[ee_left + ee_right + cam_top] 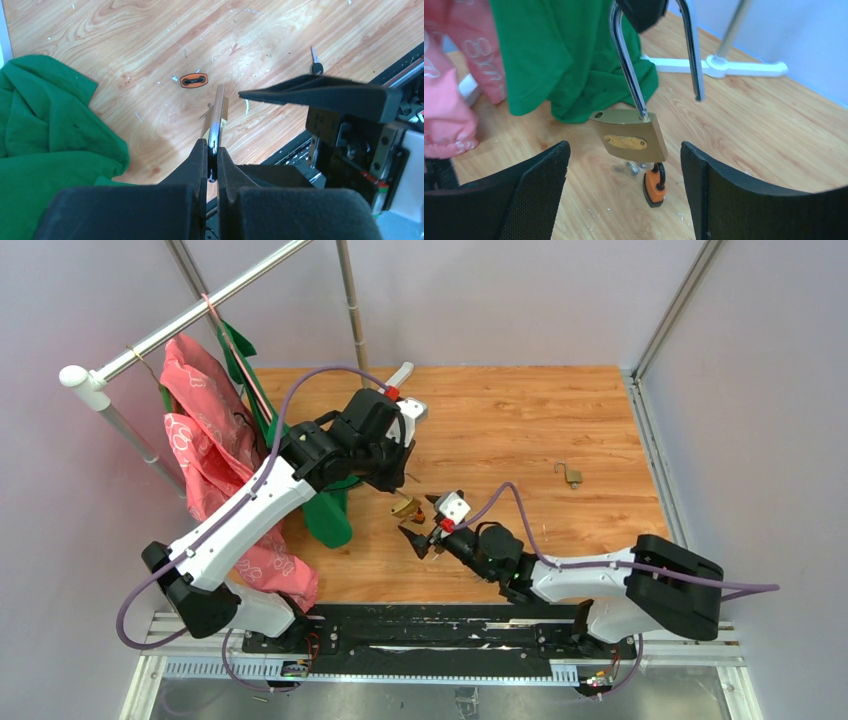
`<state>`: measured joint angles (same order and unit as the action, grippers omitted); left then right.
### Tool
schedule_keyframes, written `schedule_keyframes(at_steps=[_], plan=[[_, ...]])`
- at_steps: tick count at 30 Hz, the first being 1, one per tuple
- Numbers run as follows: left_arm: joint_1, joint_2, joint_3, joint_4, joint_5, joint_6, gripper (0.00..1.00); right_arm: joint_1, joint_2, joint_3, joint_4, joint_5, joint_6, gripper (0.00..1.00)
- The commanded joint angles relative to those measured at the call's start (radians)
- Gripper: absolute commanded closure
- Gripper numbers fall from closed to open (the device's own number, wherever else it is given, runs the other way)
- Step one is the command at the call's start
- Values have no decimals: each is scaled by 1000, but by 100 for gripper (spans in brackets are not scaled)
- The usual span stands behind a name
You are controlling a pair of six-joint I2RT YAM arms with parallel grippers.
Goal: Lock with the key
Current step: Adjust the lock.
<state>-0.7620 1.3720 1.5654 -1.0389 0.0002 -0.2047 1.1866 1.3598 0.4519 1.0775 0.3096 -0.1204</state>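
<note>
Padlock (631,135), brass-bodied, hangs tilted above the wooden table (520,420) between the two arms and serves as the reference for every position below; its steel shackle (626,65) is unlatched, one leg seated in the body and the other ending free in the air. Nearest the camera, in front of the padlock, runs the black base rail (430,635) that carries both arms. Right gripper (625,150): fingers spread wide, one on each side of the padlock, touching nothing. Key (654,185): orange head, sitting at the underside of the padlock body; whether the head reaches the table cannot be told. Left gripper (211,150): fingers pressed together on the top bend of the shackle, directly above the padlock, bearing its weight. Second key (315,64): dark head, flat on the table, apart from the padlock and just past one right finger in the left wrist view. Green cloth (330,515): left of the padlock, its lower end lying on the table. Second padlock: on the table well to the right of the padlock. Pink garment (210,460): farther left than the green cloth, draped from the rack bar (190,315). White rack foot (724,67): on the table beyond the padlock, near the far wall
</note>
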Motion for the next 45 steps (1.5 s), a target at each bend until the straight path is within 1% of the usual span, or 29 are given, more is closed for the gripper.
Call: schedule_keyframes(at_steps=[1,3,5,6,8,9,10,11,13,14,15,17,21,23,25,27,28,30,31,33,34,35,37,38,40,41,43,44,45], plan=[[4,-30,19,51,-13,43,100,-145,-134,-36,-67,-381,60,17],[6,-46,8,53,-70,17,100,-236,-238,-66,-186,-464,105,17],[7,-45,11,59,-56,6,100,-254,-312,-67,-310,-493,34,17],[6,-39,17,61,-23,5,100,-254,-332,-67,-346,-544,-14,16],[6,-25,37,67,109,44,100,-270,-355,-59,-404,-722,-135,14],[6,-20,43,66,152,53,100,-293,-358,-47,-445,-840,-195,13],[6,-24,43,68,163,52,100,-324,-349,-22,-488,-924,-245,13],[6,-28,40,67,168,60,100,-354,-336,9,-529,-973,-268,13],[6,-43,34,69,172,71,100,-430,-314,61,-572,-1021,-250,13],[6,-55,30,73,172,74,100,-476,-306,68,-555,-1060,-236,14],[6,-61,29,76,186,80,100,-495,-295,71,-535,-1084,-229,14],[6,-64,31,78,217,89,100,-498,-268,89,-519,-1113,-232,14],[6,-55,49,89,272,79,100,-498,-135,139,-459,-1207,-151,16],[6,-51,66,90,279,83,100,-498,-85,145,-401,-1222,-110,18],[6,-53,76,90,285,89,100,-497,-49,147,-332,-1219,-75,21],[6,-55,75,91,292,88,100,-497,-17,160,-290,-1203,-43,27],[6,-56,73,90,300,90,100,-497,-3,171,-284,-1200,-30,35],[6,-58,67,90,298,86,100,-497,17,180,-269,-1194,-3,58],[6,-58,65,91,297,88,100,-498,21,176,-257,-1194,13,67],[6,-59,64,91,292,89,100,-496,21,157,-196,-1198,37,79],[6,-57,66,91,290,90,100,-496,16,147,-170,-1194,50,90],[6,-57,67,91,285,86,100,-495,11,138,-156,-1184,57,98],[6,-55,73,91,270,79,100,-495,-8,132,-167,-1127,63,100],[6,-54,79,91,251,73,100,-492,-18,126,-177,-1069,63,100],[7,-52,90,89,183,55,100,-457,-70,100,-181,-874,28,100],[11,-51,96,89,124,42,100,-415,-100,82,-175,-739,-19,100],[26,-49,103,82,55,7,100,-301,-137,66,-168,-425,-153,100],[58,-34,96,74,23,-70,100,-146,-97,91,-71,72,-316,100],[68,-28,90,74,35,-89,100,-115,-68,99,-37,169,-360,100]])
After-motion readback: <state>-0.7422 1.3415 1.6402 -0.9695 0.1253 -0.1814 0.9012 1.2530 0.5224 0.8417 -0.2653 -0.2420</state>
